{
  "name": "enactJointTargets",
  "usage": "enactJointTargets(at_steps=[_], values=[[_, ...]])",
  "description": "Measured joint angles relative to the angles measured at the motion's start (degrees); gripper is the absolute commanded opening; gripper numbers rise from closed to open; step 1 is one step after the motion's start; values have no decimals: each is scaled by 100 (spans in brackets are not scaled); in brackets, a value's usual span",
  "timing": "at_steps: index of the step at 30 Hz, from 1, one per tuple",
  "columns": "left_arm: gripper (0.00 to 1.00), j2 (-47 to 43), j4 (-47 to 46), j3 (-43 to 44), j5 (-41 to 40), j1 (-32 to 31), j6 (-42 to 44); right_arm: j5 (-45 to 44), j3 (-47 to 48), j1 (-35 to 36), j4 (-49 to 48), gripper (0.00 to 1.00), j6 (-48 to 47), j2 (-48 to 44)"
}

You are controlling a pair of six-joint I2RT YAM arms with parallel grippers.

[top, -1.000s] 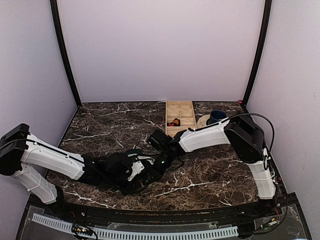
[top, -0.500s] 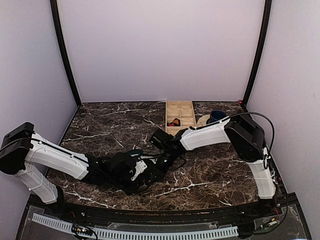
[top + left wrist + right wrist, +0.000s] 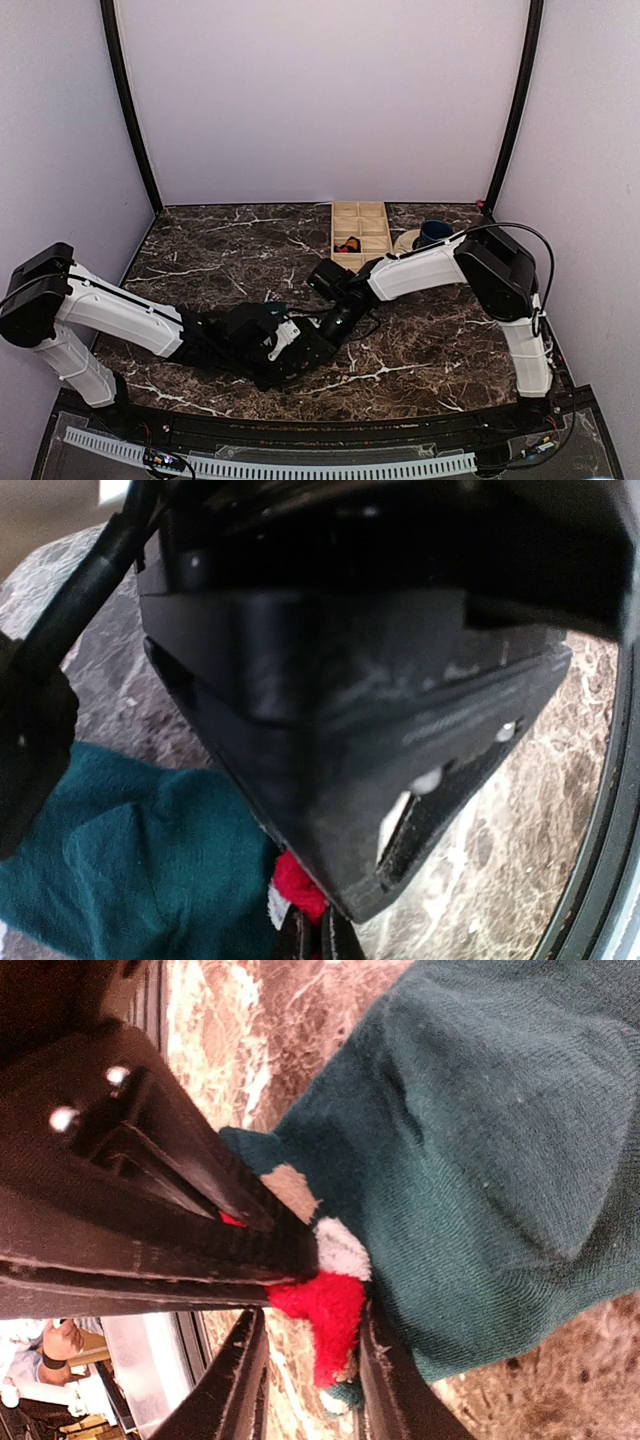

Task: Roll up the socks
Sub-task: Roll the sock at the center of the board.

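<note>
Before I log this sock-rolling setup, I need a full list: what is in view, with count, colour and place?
teal sock: 1, dark teal, front centre of the table
patterned sock: 1, red, white and beige patches showing, against the teal sock
wooden tray: 1, pale, compartmented, back centre
small item: 1, red and black, in a tray compartment
mug: 1, dark blue, back right
plate: 1, white, at the mug's base
table: 1, dark brown marble
arms: 2, white and black, left and right
left end effector: 1, black, shut on the patterned sock
right end effector: 1, black, open around the red patch
</note>
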State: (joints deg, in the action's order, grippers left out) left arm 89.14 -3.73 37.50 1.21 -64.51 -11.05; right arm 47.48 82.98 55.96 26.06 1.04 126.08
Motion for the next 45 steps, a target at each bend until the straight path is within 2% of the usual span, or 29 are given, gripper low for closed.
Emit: enactJointTargets(at_steps=[12,30,35,45], values=[[0,227,-247,2,590,72,-570,219,-625,-162,-586,30,321,-284],[0,98,-457,-302,1910,813,-909,-22,-1366,-597,-1504,30,861,-708],[0,245,-455,-254,2430,1043,-938,-262,-1609,-610,-1722,30,911,-894],[0,656,-479,-116,3613,1453,-1156,-1161,-2837,-610,-2616,30,1047,-1810]])
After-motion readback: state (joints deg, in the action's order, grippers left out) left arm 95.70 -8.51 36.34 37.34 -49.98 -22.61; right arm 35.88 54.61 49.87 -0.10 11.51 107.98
